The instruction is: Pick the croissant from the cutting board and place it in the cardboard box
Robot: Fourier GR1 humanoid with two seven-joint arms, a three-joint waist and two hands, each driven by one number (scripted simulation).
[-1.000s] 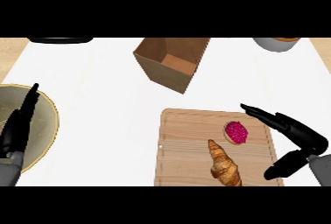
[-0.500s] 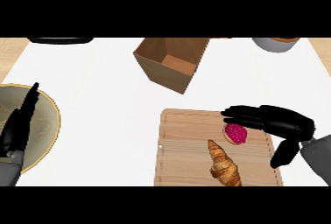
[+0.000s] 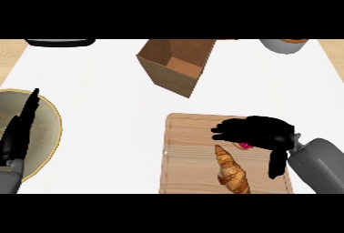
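A golden croissant [image 3: 231, 170] lies on the wooden cutting board [image 3: 188, 154], pointing up and left. My right hand [image 3: 259, 133] hovers over the board just above and to the right of the croissant, fingers relaxed and spread toward the left, thumb hanging down at the right; it holds nothing. It hides most of a pink item [image 3: 244, 146], of which only a sliver shows. The open cardboard box [image 3: 176, 65] stands tilted at the top centre, well away from the hand. My left hand [image 3: 20, 129] rests open at the left edge, fingers up.
A tan plate [image 3: 47, 132] lies at the left under my left hand. A grey bowl [image 3: 285, 44] sits at the top right and a dark object [image 3: 60, 42] at the top left. White counter spans between the box and the board.
My right hand has swung left from the board's right edge to over the board, now covering the pink item beside the croissant. The left hand has not moved.
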